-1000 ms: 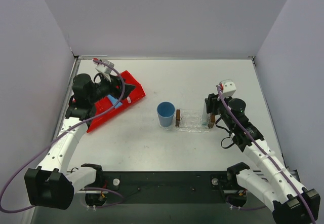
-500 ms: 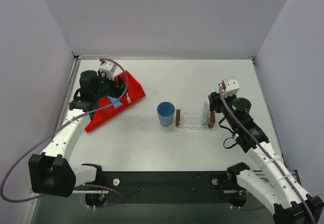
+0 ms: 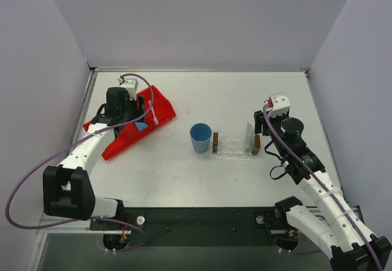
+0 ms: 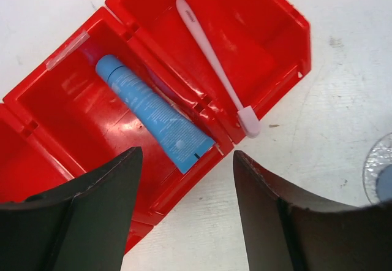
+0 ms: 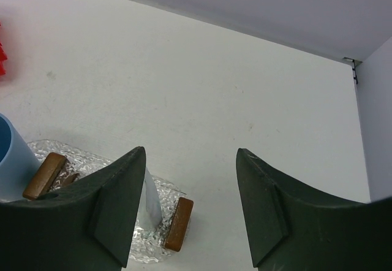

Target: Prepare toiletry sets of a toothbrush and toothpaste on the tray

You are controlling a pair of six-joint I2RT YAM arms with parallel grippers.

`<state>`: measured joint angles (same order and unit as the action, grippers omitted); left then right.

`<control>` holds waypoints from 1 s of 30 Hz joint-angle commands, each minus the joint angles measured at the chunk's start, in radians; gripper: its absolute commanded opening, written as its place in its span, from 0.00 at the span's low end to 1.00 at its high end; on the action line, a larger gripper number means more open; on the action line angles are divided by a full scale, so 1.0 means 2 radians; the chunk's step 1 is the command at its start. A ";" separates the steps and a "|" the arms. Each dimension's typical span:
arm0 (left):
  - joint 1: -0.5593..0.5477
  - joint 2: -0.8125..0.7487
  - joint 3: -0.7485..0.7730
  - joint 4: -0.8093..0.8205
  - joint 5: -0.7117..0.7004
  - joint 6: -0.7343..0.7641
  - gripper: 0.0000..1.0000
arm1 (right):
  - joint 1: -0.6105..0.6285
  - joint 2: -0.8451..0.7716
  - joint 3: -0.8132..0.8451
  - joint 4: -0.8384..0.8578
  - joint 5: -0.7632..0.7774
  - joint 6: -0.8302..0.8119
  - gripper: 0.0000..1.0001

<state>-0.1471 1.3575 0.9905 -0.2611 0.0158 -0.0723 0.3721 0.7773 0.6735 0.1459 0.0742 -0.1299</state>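
- The toothbrush (image 4: 214,62) lies in the red bin (image 4: 61,136), in the compartment at the 1 o'clock side of the left wrist view. Its long axis runs from 11 o'clock to 5 o'clock, with the pink head at the bin's edge.
- The blue toothpaste tube (image 4: 153,114) lies in the next compartment. It is almost parallel to the brush, with its cap at 10 o'clock and its flat end at 4 o'clock.
- The left gripper (image 4: 185,160) hovers over the bin with its jaws spread and nothing between them. The flat end of the tube is just at the gap, and the rest lies toward 11 o'clock.
- I judge that the tube lies diagonal to the jaw line, so the wrist may need some turn.
- The tray (image 3: 233,148) is well apart, at 3 o'clock from the bin and just beside the blue cup (image 3: 200,138). A pale toothpaste tube (image 3: 248,137) stands at its right end.
- The right gripper (image 5: 190,154) is near that end, with its jaws apart and empty.
- The left arm is clearly nearer to the bin.
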 commanded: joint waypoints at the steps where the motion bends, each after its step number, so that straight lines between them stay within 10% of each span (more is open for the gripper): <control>1: 0.004 0.018 0.029 -0.011 -0.056 -0.024 0.71 | -0.004 0.006 0.020 0.020 0.014 -0.005 0.56; 30: 0.020 0.167 0.085 -0.061 -0.103 -0.181 0.72 | -0.011 0.028 0.021 0.020 0.020 -0.009 0.56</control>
<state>-0.1101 1.6855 1.1172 -0.3691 -0.1612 -0.3691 0.3592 0.8257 0.6739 0.1463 0.0937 -0.1371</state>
